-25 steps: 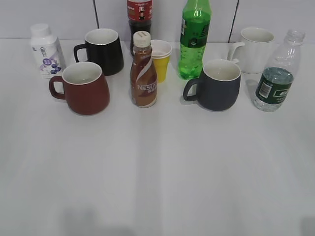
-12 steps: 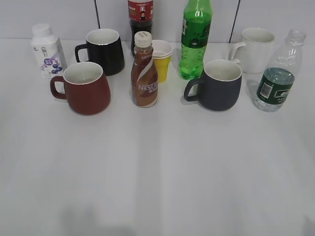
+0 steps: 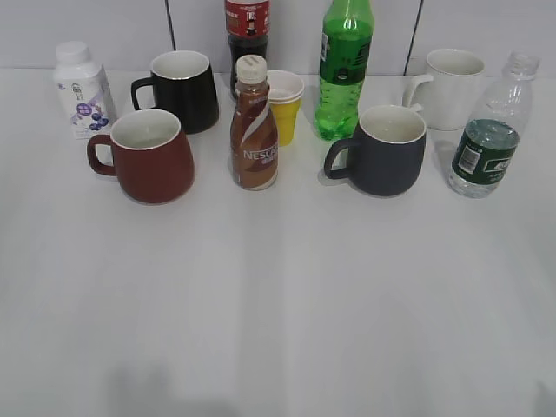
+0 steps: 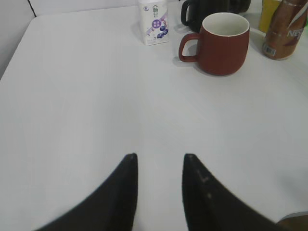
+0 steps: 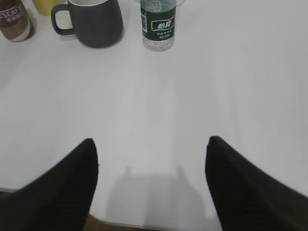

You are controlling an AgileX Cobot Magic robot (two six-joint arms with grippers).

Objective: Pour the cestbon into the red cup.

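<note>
The cestbon, a clear ribbed bottle with a dark green label and no cap, stands upright at the far right; it also shows in the right wrist view. The red cup stands at the left, handle to the left, and shows in the left wrist view. My left gripper is open and empty over bare table, well short of the red cup. My right gripper is wide open and empty near the table's front edge, well short of the cestbon. Neither gripper shows in the exterior view.
Along the back stand a white milk bottle, a black mug, a yellow paper cup, a dark cola bottle, a tall green soda bottle and a white mug; a brown Nescafe bottle and a navy-grey mug stand in front of them.
</note>
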